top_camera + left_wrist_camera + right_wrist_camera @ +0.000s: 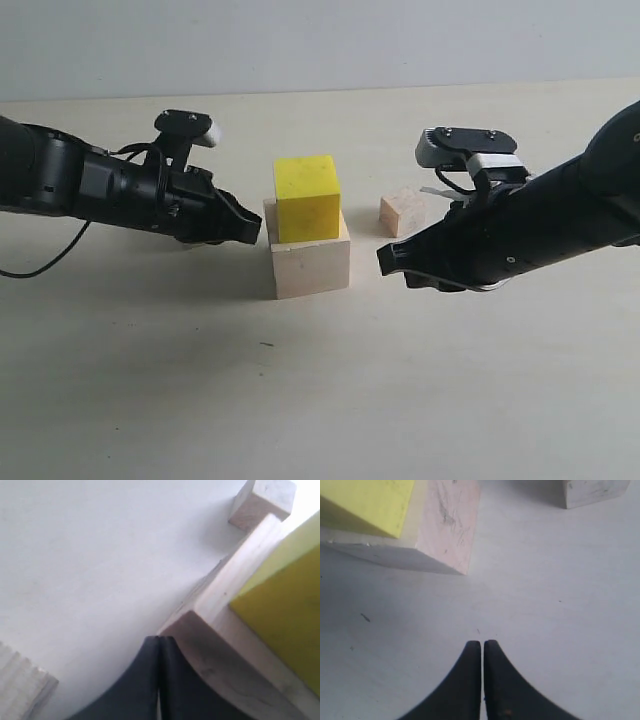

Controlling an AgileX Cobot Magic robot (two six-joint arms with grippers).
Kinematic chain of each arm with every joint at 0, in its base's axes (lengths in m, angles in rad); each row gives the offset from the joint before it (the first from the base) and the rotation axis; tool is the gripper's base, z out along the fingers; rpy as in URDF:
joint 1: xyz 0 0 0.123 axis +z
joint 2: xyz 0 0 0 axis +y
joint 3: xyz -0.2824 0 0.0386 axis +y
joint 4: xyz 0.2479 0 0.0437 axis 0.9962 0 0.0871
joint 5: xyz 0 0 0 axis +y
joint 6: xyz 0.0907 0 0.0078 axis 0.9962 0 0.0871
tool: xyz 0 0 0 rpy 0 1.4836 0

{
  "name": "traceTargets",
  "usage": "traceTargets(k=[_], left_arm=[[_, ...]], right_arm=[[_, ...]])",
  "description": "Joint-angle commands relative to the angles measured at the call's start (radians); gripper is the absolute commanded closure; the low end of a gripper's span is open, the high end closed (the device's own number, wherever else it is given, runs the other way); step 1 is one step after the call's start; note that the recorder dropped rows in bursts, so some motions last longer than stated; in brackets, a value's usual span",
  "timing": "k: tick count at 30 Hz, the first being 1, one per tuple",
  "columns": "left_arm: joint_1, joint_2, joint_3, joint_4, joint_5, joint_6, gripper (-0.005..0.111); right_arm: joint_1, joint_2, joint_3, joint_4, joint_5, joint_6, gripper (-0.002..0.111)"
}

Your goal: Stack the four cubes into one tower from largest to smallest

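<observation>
Left end effector (pixel 252 226), closed and empty, sits just beside the pale cube (pixel 312 268), which carries the yellow cube (pixel 307 198); right end effector (pixel 385 262), also closed and empty, hovers nearby. The plywood cube (pixel 20 690) on the counter (pixel 150 380) seems next: open, then grasp it.

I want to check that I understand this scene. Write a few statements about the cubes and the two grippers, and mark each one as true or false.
1. The yellow cube sits on the pale wood cube. True.
2. The small tan cube is on top of the yellow cube. False: it stands on the table, apart from the stack, on the right arm's side.
3. The left gripper and the right gripper are both shut and hold nothing. True.
4. The plywood cube is already part of the stack. False: it lies on the table by itself, seen in the left wrist view.
</observation>
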Motion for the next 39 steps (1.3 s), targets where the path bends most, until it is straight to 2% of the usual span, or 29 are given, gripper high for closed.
traceTargets(k=[1, 5, 7, 14, 17, 24, 29, 39], left_arm=[[0.008, -0.003, -0.01, -0.008, 0.048, -0.003, 0.107], [0.008, -0.02, -0.004, -0.008, 0.051, -0.019, 0.107], [0.01, -0.044, 0.007, -0.008, 0.036, -0.019, 0.107], [0.01, -0.149, 0.067, -0.008, -0.004, -0.019, 0.107], [0.01, -0.204, 0.097, -0.008, -0.006, -0.025, 0.107], [0.01, -0.311, 0.141, -0.008, -0.016, -0.03, 0.107], [0.01, -0.356, 0.142, -0.008, -0.038, -0.053, 0.107], [0.01, -0.366, 0.142, -0.008, -0.04, -0.055, 0.107]], right_arm=[[-0.004, 0.0, 0.008, 0.008, -0.029, -0.012, 0.104], [-0.004, 0.0, 0.008, 0.009, -0.06, -0.095, 0.103], [-0.004, 0.0, 0.008, 0.029, -0.06, -0.123, 0.099], [-0.004, 0.032, -0.035, 0.179, -0.054, -0.29, 0.069], [-0.004, 0.082, -0.068, 0.19, -0.032, -0.304, 0.063], [-0.004, 0.21, -0.134, 0.233, 0.028, -0.334, 0.062], [-0.004, 0.27, -0.159, 0.399, 0.114, -0.539, 0.062], [-0.004, 0.292, -0.161, 0.664, 0.107, -0.806, 0.062]])
